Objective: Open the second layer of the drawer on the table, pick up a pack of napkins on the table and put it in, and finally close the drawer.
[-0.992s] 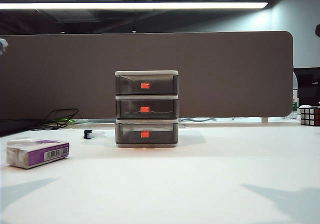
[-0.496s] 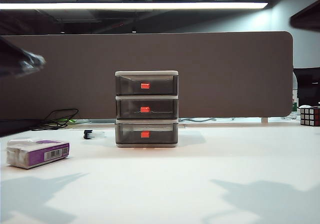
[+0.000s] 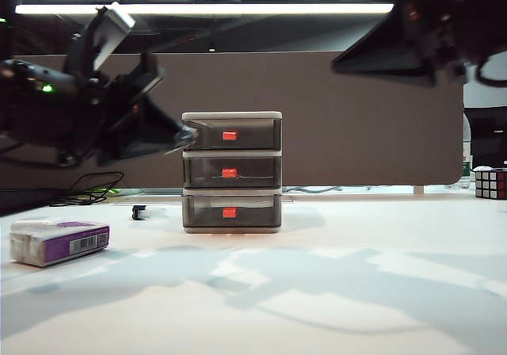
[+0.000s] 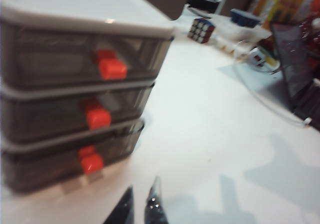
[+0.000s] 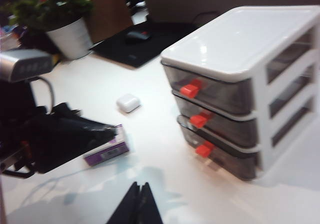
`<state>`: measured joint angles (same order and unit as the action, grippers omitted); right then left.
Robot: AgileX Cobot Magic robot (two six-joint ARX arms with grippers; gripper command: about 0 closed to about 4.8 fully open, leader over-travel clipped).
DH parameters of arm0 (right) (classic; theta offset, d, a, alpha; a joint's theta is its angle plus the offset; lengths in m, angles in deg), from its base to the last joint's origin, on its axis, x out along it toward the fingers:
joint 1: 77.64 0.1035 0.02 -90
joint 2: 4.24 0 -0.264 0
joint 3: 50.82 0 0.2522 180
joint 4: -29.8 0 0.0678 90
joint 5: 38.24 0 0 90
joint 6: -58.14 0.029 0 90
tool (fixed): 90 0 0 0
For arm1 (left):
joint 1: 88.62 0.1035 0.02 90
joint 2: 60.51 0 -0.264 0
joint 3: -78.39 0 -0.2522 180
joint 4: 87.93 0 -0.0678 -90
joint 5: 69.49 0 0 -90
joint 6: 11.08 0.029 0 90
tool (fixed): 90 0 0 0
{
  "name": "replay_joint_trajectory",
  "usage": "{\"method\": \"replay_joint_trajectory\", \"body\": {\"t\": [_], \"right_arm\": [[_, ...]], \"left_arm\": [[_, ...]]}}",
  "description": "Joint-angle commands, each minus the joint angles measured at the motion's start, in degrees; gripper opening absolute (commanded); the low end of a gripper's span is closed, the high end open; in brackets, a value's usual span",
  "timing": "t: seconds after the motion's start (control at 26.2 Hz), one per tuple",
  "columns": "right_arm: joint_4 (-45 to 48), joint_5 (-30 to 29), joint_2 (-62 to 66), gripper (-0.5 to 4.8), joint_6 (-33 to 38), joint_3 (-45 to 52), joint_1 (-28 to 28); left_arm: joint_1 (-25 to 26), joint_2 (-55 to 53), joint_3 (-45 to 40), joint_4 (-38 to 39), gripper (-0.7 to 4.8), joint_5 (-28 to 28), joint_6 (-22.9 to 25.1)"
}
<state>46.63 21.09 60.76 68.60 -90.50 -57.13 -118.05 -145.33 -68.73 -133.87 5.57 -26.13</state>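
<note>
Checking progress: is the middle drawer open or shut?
Shut: the second layer sits flush with the drawers above and below in the drawer frame.

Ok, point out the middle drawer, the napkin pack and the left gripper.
middle drawer (image 3: pixel 231 173): exterior view, its red handle.
napkin pack (image 3: pixel 59 242): exterior view, purple side.
left gripper (image 4: pixel 141 211): left wrist view, between its fingers.

One camera sits low at the edge of the large white tabletop (image 3: pixel 333 292), facing the small three-tier drawer unit with smoky-grey drawers and red-orange handles (image 3: pixel 232 172) head-on from some way off. The left wrist camera looks at that unit (image 4: pixel 75 89) from close by, angled across its front. The right wrist camera looks down on it (image 5: pixel 235 89) from higher, farther back, on the opposite side. All three share the unit.
</note>
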Motion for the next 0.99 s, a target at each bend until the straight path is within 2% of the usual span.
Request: {"method": "replay_joint_trajectory", "body": {"t": [0.04,0.15,0.19,0.27,0.34,0.57,0.61,0.72,0.99], "right_arm": [[1.40,-4.92,5.44,-0.05,-0.98,-3.43,0.04],[1.46,-6.80,7.93,-0.05,-2.12,-4.74,-0.02],[1.51,-6.80,8.02,-0.05,-2.62,-4.74,-0.02],[1.90,-6.75,8.04,-0.05,-3.48,-4.74,-0.02],[2.80,-6.71,8.02,-0.05,-3.65,-4.74,-0.02],[4.42,-5.16,8.66,-0.05,-4.96,-5.27,-0.02],[4.42,-4.79,8.85,-0.05,-5.01,-5.35,-0.04],[4.37,-4.59,10.05,-0.05,-6.29,-5.40,-0.04],[4.72,-5.07,13.44,-0.05,-6.82,-5.42,-0.04]], "left_arm": [[0.02,-3.02,4.33,-4.68,0.21,-5.79,-1.73],[-0.04,-4.00,7.37,-3.50,0.22,-6.29,-6.86],[-0.04,-4.15,7.82,-2.34,0.22,-6.03,-6.75],[-0.83,-4.79,9.46,2.64,0.24,0.33,-4.87],[-3.56,-5.70,10.12,4.39,0.27,7.93,-0.94],[-13.66,-9.57,12.74,3.39,0.35,29.81,11.74],[-14.80,-10.64,13.46,3.32,0.55,32.63,12.61],[-17.31,-16.13,16.72,1.57,2.20,38.36,12.92],[-17.55,-21.46,19.98,0.39,2.21,49.13,9.92]]}}
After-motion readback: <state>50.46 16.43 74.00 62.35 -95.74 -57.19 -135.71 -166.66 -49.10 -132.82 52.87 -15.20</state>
